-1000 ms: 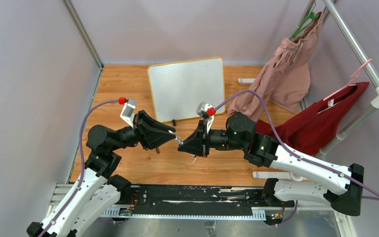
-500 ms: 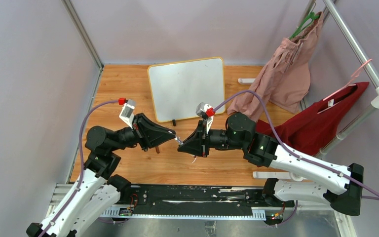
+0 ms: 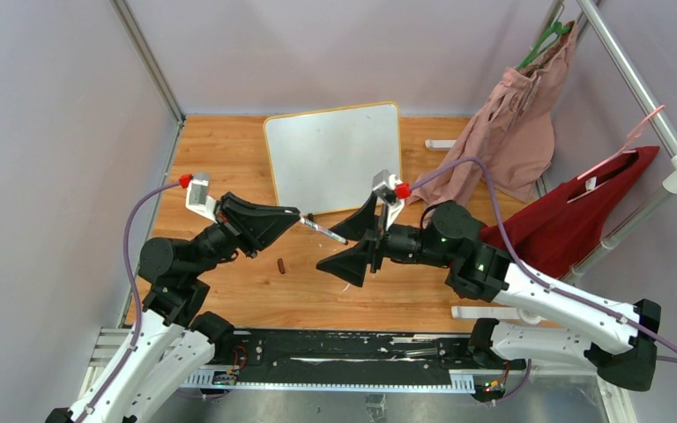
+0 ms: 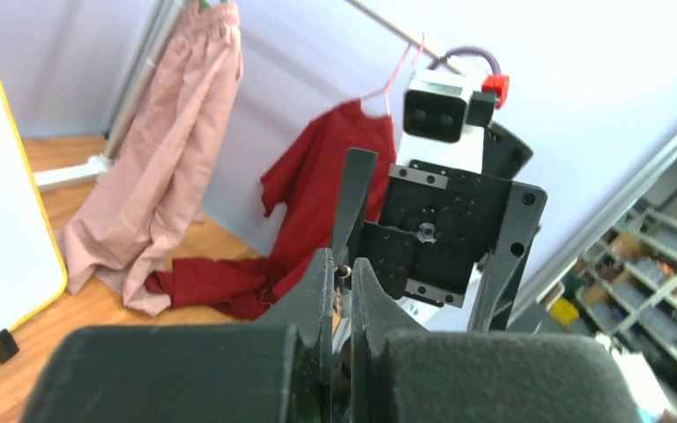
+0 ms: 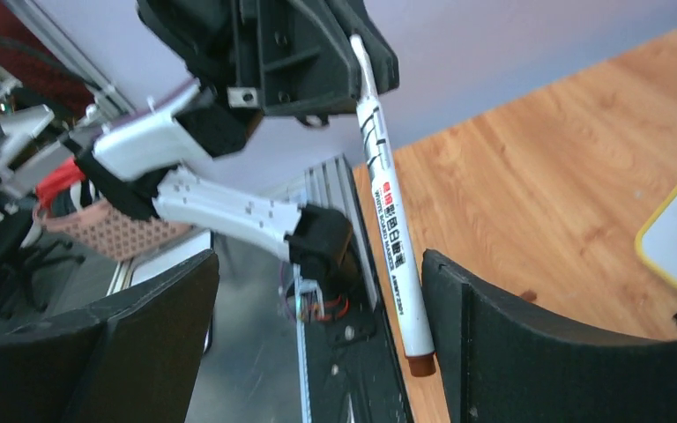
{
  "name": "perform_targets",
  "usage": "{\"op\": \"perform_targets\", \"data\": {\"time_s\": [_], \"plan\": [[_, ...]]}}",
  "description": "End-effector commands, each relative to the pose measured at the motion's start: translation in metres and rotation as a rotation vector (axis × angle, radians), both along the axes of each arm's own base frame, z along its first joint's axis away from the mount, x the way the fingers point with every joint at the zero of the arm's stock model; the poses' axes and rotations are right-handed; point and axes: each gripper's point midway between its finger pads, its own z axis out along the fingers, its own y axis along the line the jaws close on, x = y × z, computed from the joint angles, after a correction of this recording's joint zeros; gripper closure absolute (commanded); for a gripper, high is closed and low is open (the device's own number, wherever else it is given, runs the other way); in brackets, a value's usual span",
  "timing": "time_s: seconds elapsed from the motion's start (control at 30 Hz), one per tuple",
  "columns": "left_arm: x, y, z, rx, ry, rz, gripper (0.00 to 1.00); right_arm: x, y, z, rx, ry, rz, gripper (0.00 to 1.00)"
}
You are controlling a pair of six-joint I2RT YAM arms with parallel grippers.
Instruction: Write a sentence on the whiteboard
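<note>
The whiteboard (image 3: 335, 154), white with a yellow frame, leans at the back of the wooden table, and no sentence shows on its face. My left gripper (image 3: 298, 214) is shut on one end of a white marker (image 3: 324, 230). The marker sticks out toward my right gripper (image 3: 335, 249), which is open. In the right wrist view the marker (image 5: 390, 220) hangs between the wide-apart fingers (image 5: 511, 339), close to the right one, its reddish-brown end low. In the left wrist view the left gripper (image 4: 342, 269) pinches the marker's end.
A small reddish-brown cap-like piece (image 3: 281, 263) lies on the table below the left gripper. A pink garment (image 3: 511, 132) and a red garment (image 3: 573, 216) hang from a rack on the right, draping onto the table. Purple walls enclose the back and left.
The right gripper has opened and released the marker, rising a little. The left gripper has shut on the marker and pulled up and left with it.
</note>
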Motion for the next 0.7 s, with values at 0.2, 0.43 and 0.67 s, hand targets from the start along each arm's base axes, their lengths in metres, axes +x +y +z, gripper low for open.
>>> {"op": "perform_targets", "data": {"time_s": [0.2, 0.43, 0.67], "plan": [[0.021, 0.046, 0.068, -0.395, 0.038, 0.205, 1.00, 0.042, -0.014, 0.090, 0.404, 0.027, -0.244, 0.16], [0.034, 0.057, 0.067, -0.511, 0.146, 0.230, 1.00, 0.047, 0.009, 0.112, 0.433, 0.007, -0.203, 0.19], [0.037, 0.069, 0.060, -0.585, 0.196, 0.258, 1.00, 0.057, 0.016, 0.125, 0.447, 0.017, -0.180, 0.26]]}}
